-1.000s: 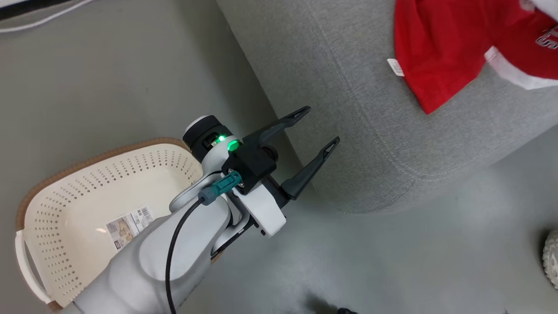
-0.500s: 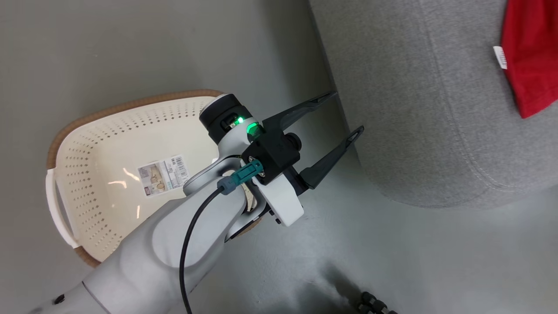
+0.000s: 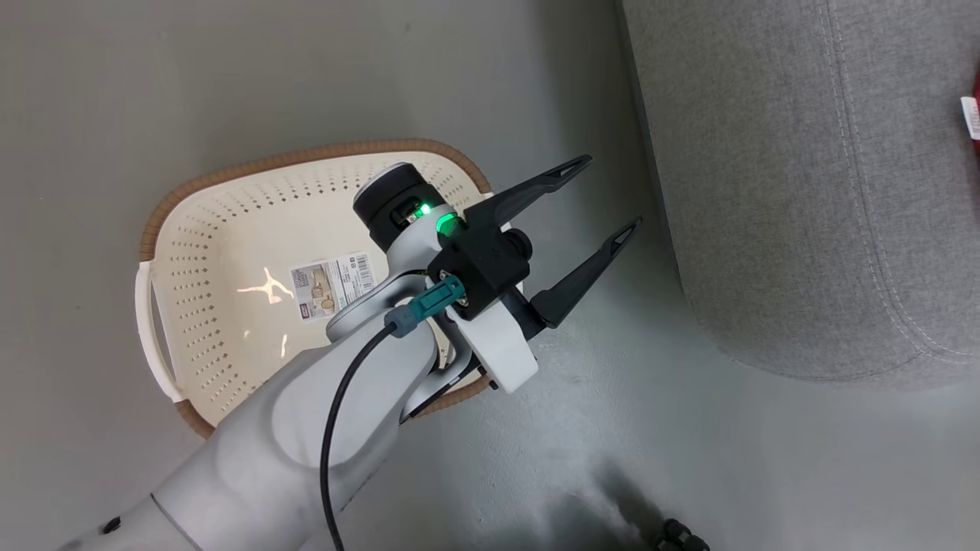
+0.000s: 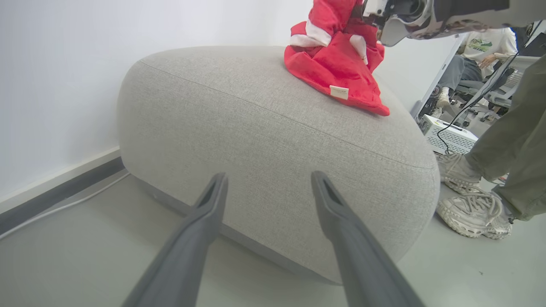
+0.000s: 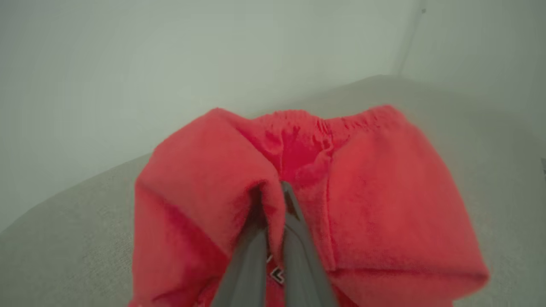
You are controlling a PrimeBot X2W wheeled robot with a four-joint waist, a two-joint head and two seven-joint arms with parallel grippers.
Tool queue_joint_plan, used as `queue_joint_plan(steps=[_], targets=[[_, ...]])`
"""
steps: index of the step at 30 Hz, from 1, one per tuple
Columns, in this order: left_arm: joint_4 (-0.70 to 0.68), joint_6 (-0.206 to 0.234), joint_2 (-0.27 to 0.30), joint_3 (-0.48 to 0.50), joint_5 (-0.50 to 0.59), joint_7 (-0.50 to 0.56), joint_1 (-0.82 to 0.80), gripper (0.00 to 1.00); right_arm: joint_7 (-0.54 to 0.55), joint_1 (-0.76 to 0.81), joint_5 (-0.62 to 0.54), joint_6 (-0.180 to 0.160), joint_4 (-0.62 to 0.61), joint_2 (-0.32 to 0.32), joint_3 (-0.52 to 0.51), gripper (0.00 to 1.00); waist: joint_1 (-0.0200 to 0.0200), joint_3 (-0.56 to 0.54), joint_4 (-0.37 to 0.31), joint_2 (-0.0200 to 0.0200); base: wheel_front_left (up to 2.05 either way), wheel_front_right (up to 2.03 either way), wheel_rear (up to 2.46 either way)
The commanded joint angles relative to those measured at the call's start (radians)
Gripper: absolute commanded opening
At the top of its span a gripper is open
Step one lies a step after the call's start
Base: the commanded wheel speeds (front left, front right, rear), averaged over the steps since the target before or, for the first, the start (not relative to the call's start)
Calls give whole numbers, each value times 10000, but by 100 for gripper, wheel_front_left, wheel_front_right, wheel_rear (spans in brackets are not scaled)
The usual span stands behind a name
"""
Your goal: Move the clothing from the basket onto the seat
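In the head view the left gripper (image 3: pixel 612 191) sits at centre frame, above the floor (image 3: pixel 230 76) between the basket (image 3: pixel 200 260) and the seat (image 3: pixel 804 191). Its jaws stand wide apart and grip nothing. The basket lies on the floor at centre left, partly behind the left arm, with a sticker (image 3: pixel 333 279) on its base. The seat takes up the upper right, and a white tag (image 3: pixel 971 117) shows at its right edge.

In the left wrist view the left gripper (image 4: pixel 268 175) points at the side of the seat (image 4: pixel 264 119). The clothing (image 4: pixel 337 64) lies in a red heap on the seat's top, at the upper middle of the frame, its upper part bunched up under a pale robot arm (image 4: pixel 409 17). A person's shoes (image 4: pixel 473 209) stand on the floor at the right.

In the right wrist view the right gripper (image 5: pixel 275 200) is closed tight on a fold of the clothing (image 5: pixel 375 192) at centre frame, with the seat (image 5: pixel 64 238) beneath.
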Motion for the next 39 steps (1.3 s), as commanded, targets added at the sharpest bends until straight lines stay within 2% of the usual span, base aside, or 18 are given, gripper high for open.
queue_joint_plan(steps=[1,5,8,15,19,30,39], targets=[[-212,-71,-87,270,-32,-47,59,100,-47,307,239,14,-86,-125,265,99,0,-113,-4,-1,0,0,0],[-189,-71,-125,382,-97,-47,221,100,-51,1169,743,14,-409,360,1392,100,0,-423,-42,-1,0,0,0],[-219,-71,-161,519,-114,-47,366,100,-52,2068,1147,14,-952,497,2222,100,0,-708,-40,-1,0,0,0],[-353,-71,-273,1125,-71,-47,1002,100,-54,3929,2320,14,-2443,535,3815,100,0,-1566,171,-1,0,0,0],[-368,-71,-324,1545,-18,-47,1467,100,-54,4459,2987,14,-3158,578,4440,100,0,-2018,370,-1,0,0,0],[-513,-71,-629,3580,443,-47,3090,100,-54,5369,3742,14,-4848,822,5745,100,0,-3463,1195,-1,0,0,0],[-643,-71,-783,5489,884,-47,4329,100,-55,6100,3577,14,-5656,1157,6501,100,0,-4562,1847,-1,0,0,0]])
